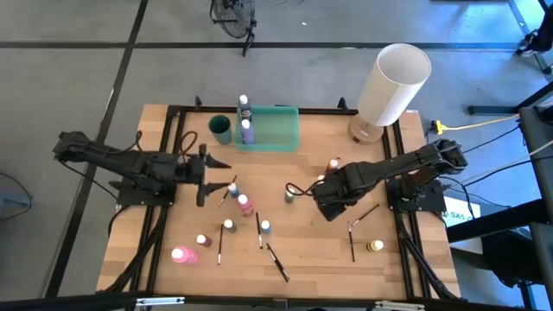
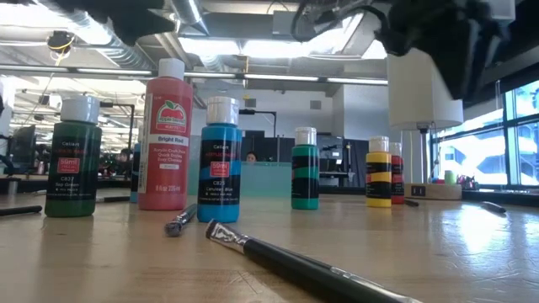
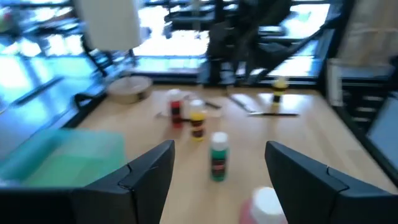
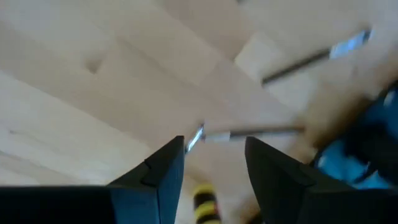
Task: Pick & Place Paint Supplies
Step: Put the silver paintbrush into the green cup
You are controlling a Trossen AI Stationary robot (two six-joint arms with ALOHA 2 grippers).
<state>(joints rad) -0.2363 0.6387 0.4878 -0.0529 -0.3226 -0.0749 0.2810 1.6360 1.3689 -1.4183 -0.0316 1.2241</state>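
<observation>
Small white-capped paint bottles stand scattered on the wooden table: a green one (image 1: 289, 197), a pink one (image 1: 244, 205), blue ones (image 1: 233, 186), yellow ones (image 1: 374, 246). A purple bottle and a dark one stand in the green tray (image 1: 278, 128). Thin dark brushes (image 1: 276, 259) lie flat among them. My left gripper (image 1: 214, 180) hovers open at the table's left; in its wrist view the green bottle (image 3: 218, 157) stands ahead between the open fingers of the left gripper (image 3: 219, 146). My right gripper (image 1: 327, 210) is open and points down over a brush (image 4: 249, 132); the right gripper (image 4: 214, 143) touches nothing.
A big white lamp (image 1: 393, 85) stands at the far right corner, and a dark green cup (image 1: 221, 128) sits left of the tray. A red bottle (image 1: 333, 164) stands close behind my right arm. Black frame rails run along the table's left and right edges.
</observation>
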